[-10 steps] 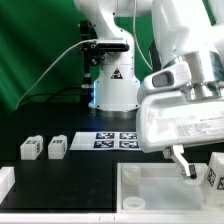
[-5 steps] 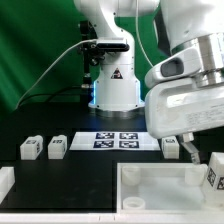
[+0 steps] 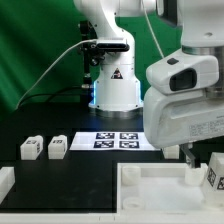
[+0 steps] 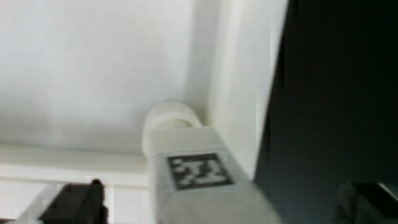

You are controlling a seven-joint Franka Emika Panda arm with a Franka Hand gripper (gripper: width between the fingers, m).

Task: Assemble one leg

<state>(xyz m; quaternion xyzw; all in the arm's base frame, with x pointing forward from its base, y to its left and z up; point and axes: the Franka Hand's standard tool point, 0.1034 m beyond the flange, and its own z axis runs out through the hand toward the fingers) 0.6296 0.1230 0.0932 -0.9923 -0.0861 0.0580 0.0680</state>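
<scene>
I take this to be the reach for a leg, with the grasp not yet made. My fingers (image 4: 75,203) are spread wide and hold nothing. The leg (image 4: 196,165) I am after shows between them in the wrist view, tag face toward the camera, right at the edge of the large white panel (image 3: 150,186), where the dark counter (image 3: 40,172) begins. I cannot tell whether it rests on the panel or just beside it. Next I judge I must come down centred over it, one finger on each side, and close without nudging the panel. Nothing here is a true container. The panel's shallow rimmed recess comes nearest, and I see round white pieces in it. Three other legs (image 3: 43,148) sit on the counter, beside the marker board (image 3: 118,140).
</scene>
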